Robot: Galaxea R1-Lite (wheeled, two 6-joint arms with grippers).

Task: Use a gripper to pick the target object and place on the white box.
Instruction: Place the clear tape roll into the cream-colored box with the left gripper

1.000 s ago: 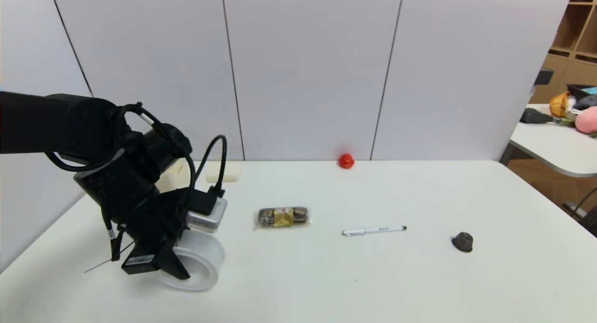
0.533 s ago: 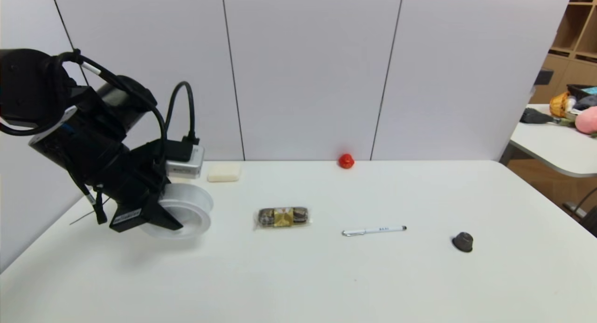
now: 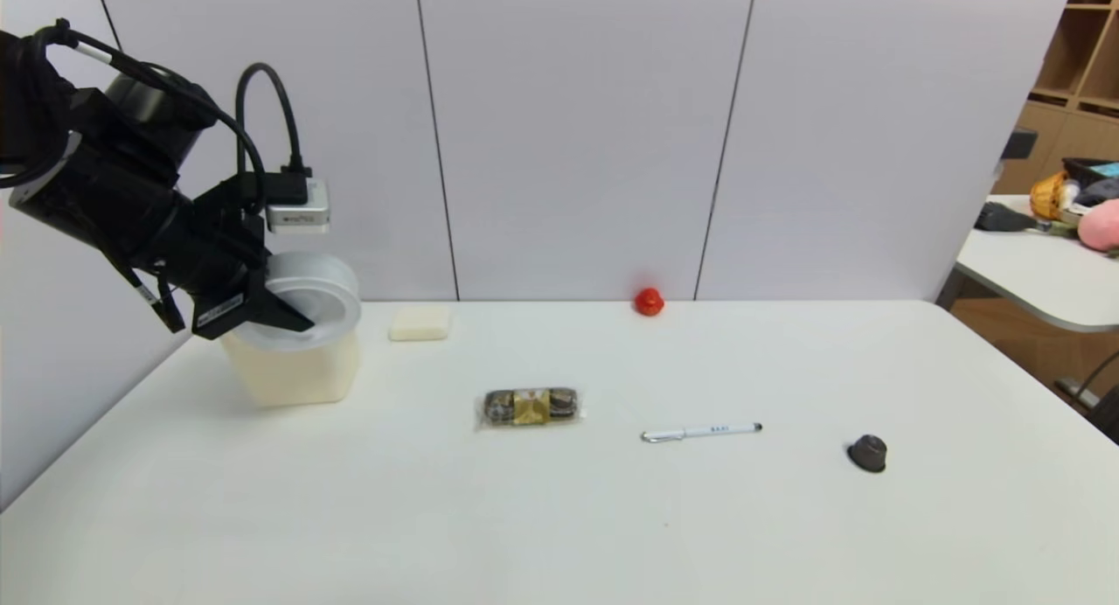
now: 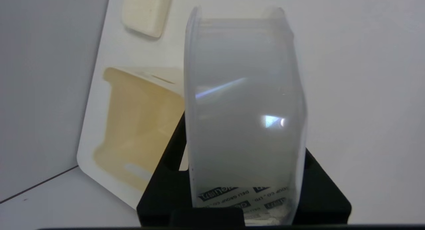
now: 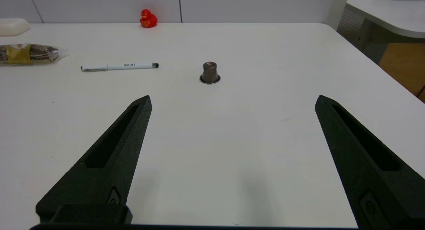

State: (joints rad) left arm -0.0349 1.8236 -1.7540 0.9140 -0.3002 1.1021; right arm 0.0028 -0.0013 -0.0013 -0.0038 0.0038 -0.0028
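Black arm (image 3: 131, 203); looping black cables (image 3: 262, 76); silver-grey camera box (image 3: 299, 207).

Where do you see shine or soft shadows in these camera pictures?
Left wrist view: bright glints and a pale streak on the translucent cup. Head view: a faint red tint on the wall behind the red duck. Right wrist view: soft, dim smudges on the white table.

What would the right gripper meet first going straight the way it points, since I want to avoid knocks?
Probably the bare white tabletop, short of the dark capsule, though depth is unclear.
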